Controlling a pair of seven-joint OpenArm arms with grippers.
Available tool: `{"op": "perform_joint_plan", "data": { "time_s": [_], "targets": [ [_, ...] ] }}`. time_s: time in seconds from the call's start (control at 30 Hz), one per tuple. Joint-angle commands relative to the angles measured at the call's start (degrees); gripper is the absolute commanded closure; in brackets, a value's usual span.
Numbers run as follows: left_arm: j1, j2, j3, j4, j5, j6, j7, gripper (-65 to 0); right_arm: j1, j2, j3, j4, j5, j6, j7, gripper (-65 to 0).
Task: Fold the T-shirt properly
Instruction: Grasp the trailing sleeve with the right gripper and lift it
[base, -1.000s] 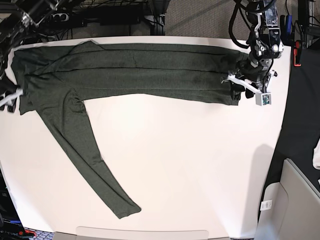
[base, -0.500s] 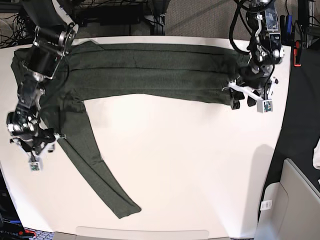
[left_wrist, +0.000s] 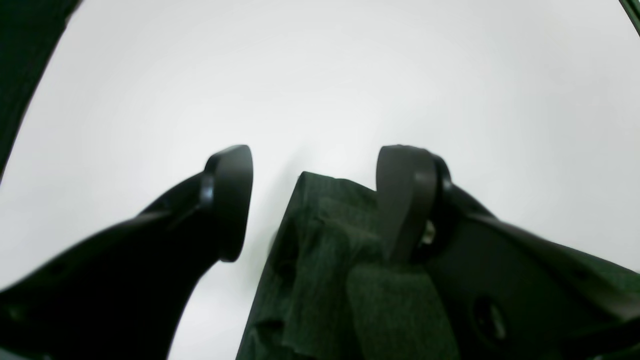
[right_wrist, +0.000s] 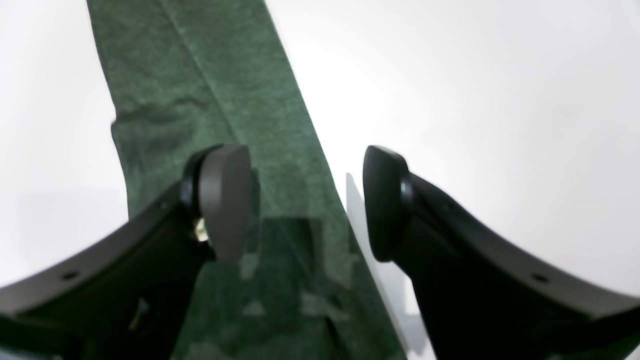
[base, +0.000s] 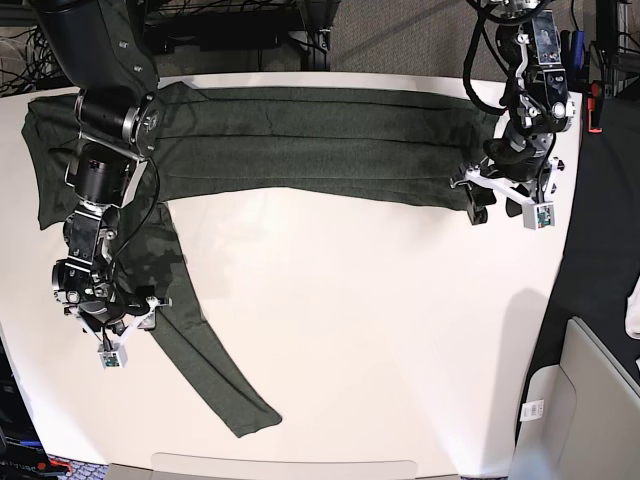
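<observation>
**Body folded lengthwise; my right hand now at the loose sleeve**

The long-sleeved shirt (base: 300, 140) lies flat along the far side of the white worktop (base: 380, 330), its body doubled into a long narrow band. One sleeve (base: 190, 330) is not yet folded in; it trails diagonally toward the near edge.

My left hand (base: 498, 192) sits at the band's end, jaws apart. The wrist view shows the corner of the cloth (left_wrist: 325, 240) lying between them, one finger (left_wrist: 400, 200) close against it, nothing clamped. I judge that end released and settled.

My right hand (base: 112, 322) hovers over the upper part of the loose sleeve, jaws wide. In its wrist view the sleeve (right_wrist: 215, 100) runs under one finger (right_wrist: 225, 200), with bare worktop under the other. Nothing is held.

Change noted: a second ago my right hand was at the worktop's edge by the shoulder; half a second ago it was beside the sleeve; now it stands over it. My left hand has shifted slightly outward and its jaws have widened. The shirt itself has barely moved.

Assessment: the lengthwise fold appears done; the sleeve is next.
</observation>
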Motion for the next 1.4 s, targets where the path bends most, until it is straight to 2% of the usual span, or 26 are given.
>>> {"op": "perform_joint_plan", "data": {
  "time_s": [0.0, 0.13, 0.33, 0.47, 0.57, 0.67, 0.77, 0.83, 1.0, 1.07, 1.23, 1.37],
  "targets": [
    [-0.5, -0.7, -0.3, 1.1, -0.2, -0.1, -1.4, -38.1, 2.1, 0.7, 0.0, 0.2, -0.1, -1.4, 1.9, -35.9],
    [-0.5, -0.7, -0.3, 1.1, -0.2, -0.1, -1.4, -38.1, 2.1, 1.0, -0.1, -2.8, -0.1, -4.3, 4.3, -35.9],
    [-0.5, -0.7, -0.3, 1.1, -0.2, -0.2, -1.4, -38.1, 1.7, 1.4, -0.1, -8.0, -0.1, -4.3, 7.0, -35.9],
    [-0.6, -0.8, -0.3, 1.2, -0.2, -0.2, -1.4, -38.1, 1.5, 1.4, -0.1, -9.8, -0.1, -4.3, 6.7, -35.6],
    [-0.5, -0.8, -0.3, 2.2, -0.2, -0.2, -1.4, -38.1, 0.7, 1.4, -0.1, -9.8, 0.1, -4.1, 6.2, -31.6],
    [-0.3, -0.8, -0.3, 3.3, -0.2, -0.2, -1.4, -38.1, 0.6, 0.9, -0.1, -9.3, 0.4, -3.4, 2.9, -21.2],
    [-0.3, -0.8, -0.3, 3.5, -0.2, -0.2, -1.4, -38.0, 0.7, 0.3, -0.1, -9.3, 0.4, 0.7, 1.3, -6.8],
    [-0.2, -0.8, -0.3, 3.5, -0.2, -0.2, -1.4, -38.0, 0.7, 0.1, -0.1, -9.2, 0.4, 3.0, 0.3, -2.2],
    [-0.1, -0.8, -0.4, 3.5, -0.2, -0.2, -1.5, -38.0, -2.1, 0.0, -0.1, -0.2, 1.1, 6.5, -4.2, -2.1],
    [-0.1, -0.8, -0.4, 3.5, -0.2, -0.2, -1.5, -38.0, -3.9, 0.0, -0.1, 4.9, 4.2, 7.7, -6.6, -2.1],
    [-0.1, -0.7, -0.4, 3.5, -0.2, -0.2, -1.6, -37.9, -8.5, 0.5, -0.1, 16.9, 13.0, 12.1, -18.1, -2.0],
    [0.0, -0.7, -0.4, 3.5, -0.2, -0.2, -4.3, -37.9, -13.6, 0.5, -0.1, 26.9, 20.7, 12.4, -24.9, -2.0]
  ]
}}
